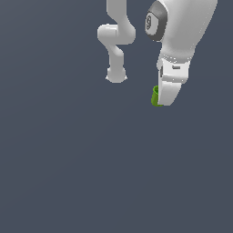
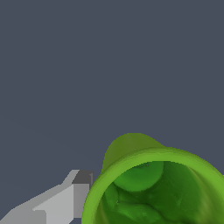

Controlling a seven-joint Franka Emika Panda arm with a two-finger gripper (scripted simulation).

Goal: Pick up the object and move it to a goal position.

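The object (image 1: 155, 96) is a small bright green hollow cup, upright, at the tips of my white gripper (image 1: 163, 100) right of centre in the exterior view. Most of the cup is hidden behind the near finger there; only its edge on the exterior view's left shows. The wrist view looks straight down into the cup (image 2: 153, 192), whose rim fills the lower part of the picture. One grey finger (image 2: 74, 194) presses against the cup's outer wall; the other finger is out of frame. The gripper looks shut on the cup.
The arm's white links and base (image 1: 116, 45) stand at the upper middle of the exterior view. A plain dark grey-blue surface (image 1: 68, 159) lies all around, with no other objects in sight.
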